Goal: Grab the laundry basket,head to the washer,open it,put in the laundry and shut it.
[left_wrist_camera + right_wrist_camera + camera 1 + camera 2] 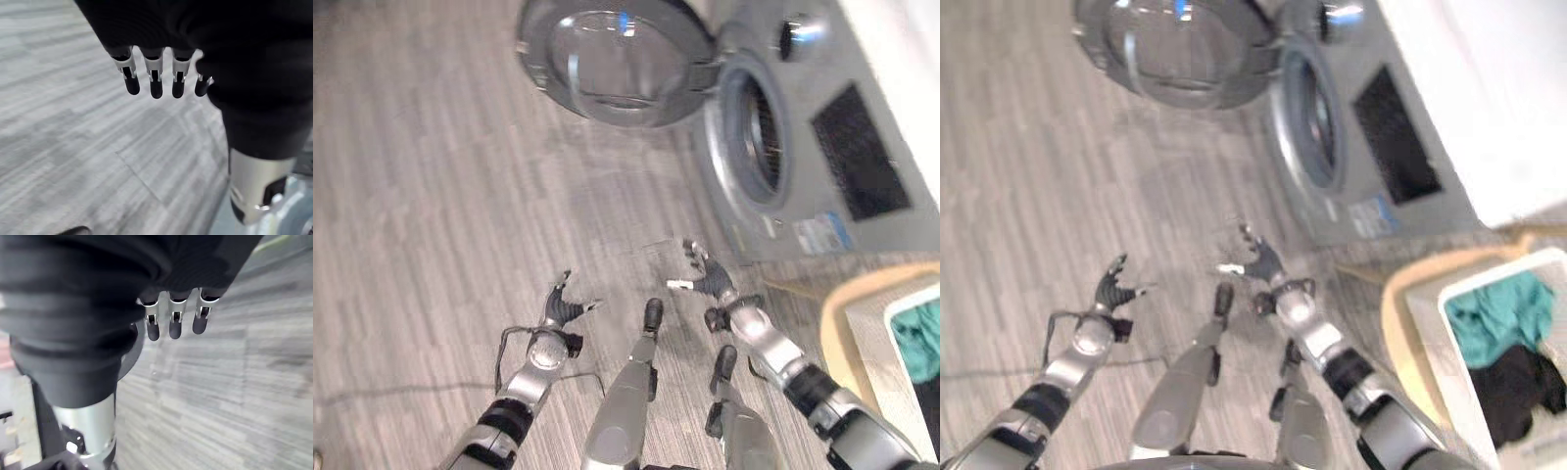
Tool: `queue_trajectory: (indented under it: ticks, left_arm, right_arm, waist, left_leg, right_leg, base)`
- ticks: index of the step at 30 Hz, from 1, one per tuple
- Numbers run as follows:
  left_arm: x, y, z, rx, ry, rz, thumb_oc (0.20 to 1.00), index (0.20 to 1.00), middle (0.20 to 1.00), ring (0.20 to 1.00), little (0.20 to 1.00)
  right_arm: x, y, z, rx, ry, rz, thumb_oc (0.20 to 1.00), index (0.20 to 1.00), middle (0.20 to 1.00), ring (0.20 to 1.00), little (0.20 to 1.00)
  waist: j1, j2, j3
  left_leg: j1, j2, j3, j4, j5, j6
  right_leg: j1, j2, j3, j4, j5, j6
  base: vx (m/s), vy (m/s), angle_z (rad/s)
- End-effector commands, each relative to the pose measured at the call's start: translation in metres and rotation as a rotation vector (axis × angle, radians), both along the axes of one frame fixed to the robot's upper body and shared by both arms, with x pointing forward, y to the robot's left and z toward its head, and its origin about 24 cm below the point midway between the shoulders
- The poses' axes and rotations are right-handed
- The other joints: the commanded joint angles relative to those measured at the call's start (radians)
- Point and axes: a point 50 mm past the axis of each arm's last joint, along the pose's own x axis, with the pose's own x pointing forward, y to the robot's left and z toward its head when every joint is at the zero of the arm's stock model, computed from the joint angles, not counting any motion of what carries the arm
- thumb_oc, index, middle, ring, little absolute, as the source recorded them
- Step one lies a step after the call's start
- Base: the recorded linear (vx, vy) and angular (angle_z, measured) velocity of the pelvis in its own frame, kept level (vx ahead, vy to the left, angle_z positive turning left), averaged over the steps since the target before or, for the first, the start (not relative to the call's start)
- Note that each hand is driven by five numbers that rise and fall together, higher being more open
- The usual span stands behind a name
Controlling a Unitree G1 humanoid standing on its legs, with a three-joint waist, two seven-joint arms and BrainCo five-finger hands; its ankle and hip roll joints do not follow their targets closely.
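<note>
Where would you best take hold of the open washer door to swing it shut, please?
Probably the washer door at its free rim on the robot's left, farthest from the hinge beside the drum opening. It stands swung wide, so fingers behind that edge should push it closed most easily.

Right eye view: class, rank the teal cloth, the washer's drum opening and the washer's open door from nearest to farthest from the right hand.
From the right hand:
1. Drum opening, ahead on the right.
2. Open door, ahead, swung left.
3. Teal cloth, in the basket far right.
</note>
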Motion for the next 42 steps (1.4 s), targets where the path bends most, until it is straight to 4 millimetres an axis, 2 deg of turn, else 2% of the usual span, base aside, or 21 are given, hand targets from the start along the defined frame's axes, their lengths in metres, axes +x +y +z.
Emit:
queue_trajectory:
  ticks: [1,2,4,8,9,16,21,22,23,25,28,29,30,34,35,40,42]
  left_arm:
    - [-0.005,0.004,-0.006,0.033,0.009,0.007,1.0,1.0,1.0,1.0,1.0]
    - [-0.002,0.002,0.0,0.045,-0.015,-0.015,1.0,1.0,1.0,1.0,1.0]
    - [-0.001,0.001,0.002,0.048,-0.022,-0.022,1.0,1.0,1.0,1.0,1.0]
    - [0.011,0.001,0.019,0.105,-0.088,-0.043,1.0,1.0,1.0,1.0,1.0]
    - [0.016,0.003,0.026,0.117,-0.114,-0.036,1.0,1.0,1.0,1.0,1.0]
    - [0.025,0.007,0.044,0.127,-0.182,-0.012,1.0,1.0,1.0,1.0,1.0]
    - [0.027,0.016,0.049,0.155,-0.196,0.018,1.0,1.0,1.0,1.0,1.0]
    - [0.031,0.027,0.055,0.191,-0.205,0.053,1.0,1.0,1.0,1.0,1.0]
    - [0.031,0.027,0.055,0.191,-0.205,0.053,1.0,1.0,1.0,1.0,1.0]
    - [0.035,0.041,0.061,0.242,-0.206,0.099,1.0,1.0,1.0,1.0,1.0]
    - [0.043,0.069,0.082,0.342,-0.231,0.178,1.0,1.0,1.0,1.0,1.0]
    - [0.049,0.091,0.105,0.418,-0.266,0.241,1.0,1.0,1.0,1.0,1.0]
    - [0.049,0.091,0.105,0.418,-0.267,0.241,1.0,1.0,1.0,1.0,1.0]
    - [0.053,0.126,0.145,0.528,-0.307,0.342,1.0,1.0,1.0,1.0,1.0]
    - [0.055,0.137,0.161,0.562,-0.322,0.379,1.0,1.0,1.0,1.0,1.0]
    - [0.054,0.159,0.199,0.611,-0.372,0.485,1.0,1.0,1.0,1.0,1.0]
    - [0.054,0.162,0.207,0.617,-0.384,0.504,1.0,1.0,1.0,1.0,1.0]
  right_arm:
    - [0.009,0.022,0.038,0.023,-0.173,0.106,1.0,1.0,1.0,1.0,1.0]
    - [0.004,0.015,0.028,-0.016,-0.152,0.103,1.0,1.0,1.0,1.0,1.0]
    - [0.002,0.011,0.024,-0.037,-0.147,0.098,1.0,1.0,1.0,1.0,1.0]
    - [-0.01,-0.01,0.002,-0.124,-0.098,0.074,1.0,1.0,1.0,1.0,1.0]
    - [-0.014,-0.021,-0.005,-0.148,-0.07,0.051,1.0,1.0,1.0,1.0,1.0]
    - [-0.026,-0.047,-0.025,-0.183,0.01,-0.025,1.0,1.0,1.0,1.0,1.0]
    - [-0.03,-0.065,-0.03,-0.207,0.033,-0.08,1.0,1.0,1.0,1.0,1.0]
    - [-0.027,-0.071,-0.028,-0.212,0.024,-0.103,1.0,1.0,1.0,1.0,1.0]
    - [-0.027,-0.071,-0.028,-0.212,0.024,-0.103,1.0,1.0,1.0,1.0,1.0]
    - [-0.024,-0.076,-0.024,-0.22,0.01,-0.121,1.0,1.0,1.0,1.0,1.0]
    - [-0.02,-0.084,-0.016,-0.228,-0.022,-0.141,1.0,1.0,1.0,1.0,1.0]
    - [-0.017,-0.091,-0.01,-0.237,-0.047,-0.154,1.0,1.0,1.0,1.0,1.0]
    - [-0.017,-0.091,-0.01,-0.237,-0.048,-0.154,1.0,1.0,1.0,1.0,1.0]
    - [-0.02,-0.107,-0.004,-0.265,-0.07,-0.171,1.0,1.0,1.0,1.0,1.0]
    - [-0.024,-0.113,-0.005,-0.276,-0.066,-0.177,1.0,1.0,1.0,1.0,1.0]
    - [-0.029,-0.128,0.0,-0.271,-0.089,-0.23,1.0,1.0,1.0,1.0,1.0]
    - [-0.033,-0.129,-0.001,-0.244,-0.082,-0.246,1.0,1.0,1.0,1.0,1.0]
  waist:
    - [0.035,0.004,-0.012]
    - [0.019,0.002,-0.011]
    - [0.01,0.001,-0.016]
    - [-0.036,0.006,-0.028]
    - [-0.054,0.007,-0.03]
    - [-0.091,-0.004,-0.035]
    - [-0.11,-0.007,-0.039]
    - [-0.116,-0.008,-0.039]
    - [-0.116,-0.008,-0.039]
    - [-0.122,-0.011,-0.037]
    - [-0.132,-0.021,-0.03]
    - [-0.141,-0.033,-0.02]
    - [-0.141,-0.033,-0.02]
    - [-0.16,-0.06,-0.009]
    - [-0.168,-0.067,-0.003]
    - [-0.19,-0.09,0.019]
    - [-0.196,-0.099,0.024]
  left_leg:
    - [0.08,-0.049,0.048,0.008,-0.144,0.015]
    - [0.091,-0.047,0.064,0.011,-0.153,0.019]
    - [0.089,-0.047,0.071,0.013,-0.153,0.021]
    - [0.105,-0.047,0.094,0.01,-0.161,0.027]
    - [0.107,-0.047,0.1,0.01,-0.163,0.029]
    - [0.109,-0.039,0.131,0.011,-0.168,0.037]
    - [0.108,-0.036,0.146,0.012,-0.171,0.037]
    - [0.103,-0.036,0.15,0.014,-0.171,0.037]
    - [0.102,-0.036,0.15,0.014,-0.171,0.037]
    - [0.093,-0.033,0.153,0.02,-0.17,0.036]
    - [0.069,-0.029,0.158,0.037,-0.17,0.036]
    - [0.048,-0.025,0.16,0.05,-0.168,0.035]
    - [0.047,-0.025,0.16,0.05,-0.168,0.035]
    - [0.018,-0.02,0.154,0.058,-0.164,0.032]
    - [0.007,-0.02,0.149,0.059,-0.161,0.031]
    - [-0.028,-0.017,0.137,0.068,-0.159,0.029]
    - [-0.043,-0.016,0.136,0.072,-0.159,0.028]
  right_leg:
    - [-0.087,0.011,0.008,0.071,0.015,0.002]
    - [-0.084,0.014,0.025,0.073,0.015,0.003]
    - [-0.088,0.015,0.032,0.072,0.017,0.002]
    - [-0.095,0.021,0.06,0.074,0.015,0.0]
    - [-0.099,0.022,0.067,0.076,0.015,-0.001]
    - [-0.115,0.034,0.097,0.075,0.021,-0.002]
    - [-0.126,0.04,0.111,0.072,0.023,-0.006]
    - [-0.134,0.041,0.117,0.072,0.025,-0.006]
    - [-0.134,0.041,0.117,0.072,0.025,-0.006]
    - [-0.144,0.042,0.12,0.075,0.027,-0.008]
    - [-0.161,0.045,0.128,0.079,0.033,-0.007]
    - [-0.174,0.046,0.129,0.081,0.039,-0.006]
    - [-0.174,0.046,0.13,0.081,0.039,-0.006]
    - [-0.189,0.045,0.127,0.077,0.049,0.0]
    - [-0.196,0.044,0.124,0.077,0.052,0.001]
    - [-0.222,0.041,0.113,0.083,0.057,0.009]
    - [-0.233,0.041,0.109,0.086,0.062,0.01]
  base:
    - [-0.02,0.062,-0.4]
    - [-0.01,0.03,-0.43]
    - [-0.01,0.025,-0.42]
    - [-0.01,0.03,-0.18]
    - [-0.01,0.02,-0.09]
    - [-0.01,0.0,-0.16]
    - [0.01,-0.001,-0.17]
    - [0.0,-0.002,-0.23]
    - [0.01,0.004,-0.26]
    - [0.01,0.007,-0.24]
    - [0.0,0.009,-0.13]
    - [-0.01,0.014,-0.1]
    - [-0.01,0.016,-0.11]
    - [0.02,0.03,-0.07]
    - [0.03,0.063,-0.04]
    - [0.02,0.05,0.08]
    - [0.01,0.019,0.1]
